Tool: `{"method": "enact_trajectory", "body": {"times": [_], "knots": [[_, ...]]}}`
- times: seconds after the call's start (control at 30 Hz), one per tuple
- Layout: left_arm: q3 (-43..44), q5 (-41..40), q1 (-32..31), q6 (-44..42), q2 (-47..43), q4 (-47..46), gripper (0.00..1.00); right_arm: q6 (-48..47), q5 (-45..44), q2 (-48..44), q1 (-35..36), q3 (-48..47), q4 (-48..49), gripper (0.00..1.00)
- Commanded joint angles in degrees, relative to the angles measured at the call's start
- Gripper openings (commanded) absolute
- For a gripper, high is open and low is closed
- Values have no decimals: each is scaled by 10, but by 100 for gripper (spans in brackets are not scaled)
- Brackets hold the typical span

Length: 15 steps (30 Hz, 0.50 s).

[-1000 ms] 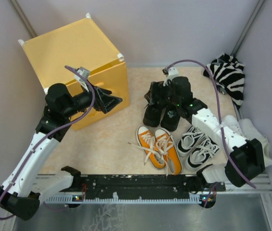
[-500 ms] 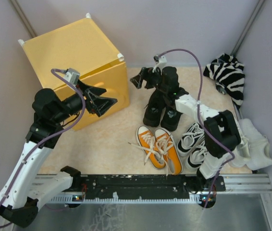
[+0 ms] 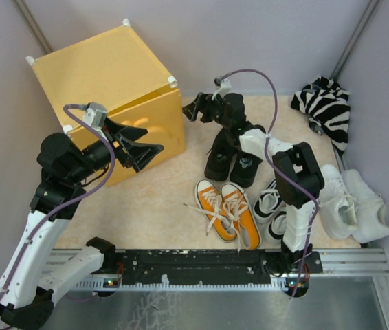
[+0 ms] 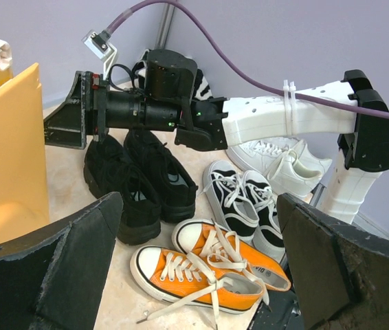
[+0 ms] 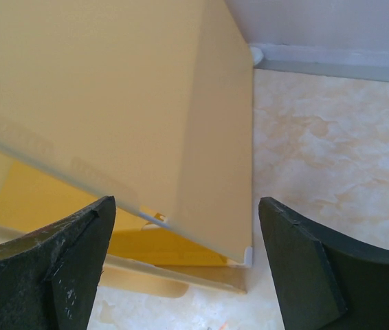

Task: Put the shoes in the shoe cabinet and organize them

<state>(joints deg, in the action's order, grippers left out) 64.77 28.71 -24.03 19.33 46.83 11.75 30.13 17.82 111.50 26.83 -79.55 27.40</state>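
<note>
Step in hand: as I judge it, getting the cabinet (image 3: 105,65) open before any pair goes in; neither hand holds anything.
Cabinet: yellow cube at the far left of the desk (image 3: 160,199), its door (image 3: 152,120) turned toward the shoes.
Right hand (image 3: 189,110): fingers wide apart and empty, reaching across to the cabinet's right front corner, just beside it. In its own view, yellow panels fill the space ahead and a white corner clip sits low between the fingers.
Door state: a darker yellow strip shows under the panel in the right wrist view; I cannot tell whether the door is ajar.
Left hand (image 3: 153,137): fingers apart and empty, hovering in front of the middle of the door and pointing right, toward the shoes.
Relation that matters: the corner edge runs upright and lies directly ahead of the right hand, which is the nearer one. The left hand points past the panel, with no edge to catch.
Pairs: all on the desk, right of the cabinet. The black pair (image 3: 232,161) lies under the right forearm. The orange pair (image 3: 227,213), black-and-white pair (image 3: 271,206) and white pair (image 3: 352,203) line up along the near edge.
Other: striped cloth (image 3: 326,103) in the far right corner.
Next move calls for: the fingers straddling the panel's thickness at that upright edge, then a pull outward.
Risk: the light cube may slide rather than the door swing.
</note>
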Motion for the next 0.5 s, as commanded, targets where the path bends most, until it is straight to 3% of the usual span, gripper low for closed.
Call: {"method": "enact_trajectory", "body": {"times": [0.0, 0.2, 0.47], "knots": [[-1, -11, -2, -15, -6, 7, 99, 11, 81, -10, -2, -2, 93, 85], [0, -18, -2, -15, 0, 3, 99, 3, 199, -75, -2, 74, 100, 82], [20, 24, -2, 36, 21, -68, 99, 5, 260, -293, 36, 323, 138, 82]]}}
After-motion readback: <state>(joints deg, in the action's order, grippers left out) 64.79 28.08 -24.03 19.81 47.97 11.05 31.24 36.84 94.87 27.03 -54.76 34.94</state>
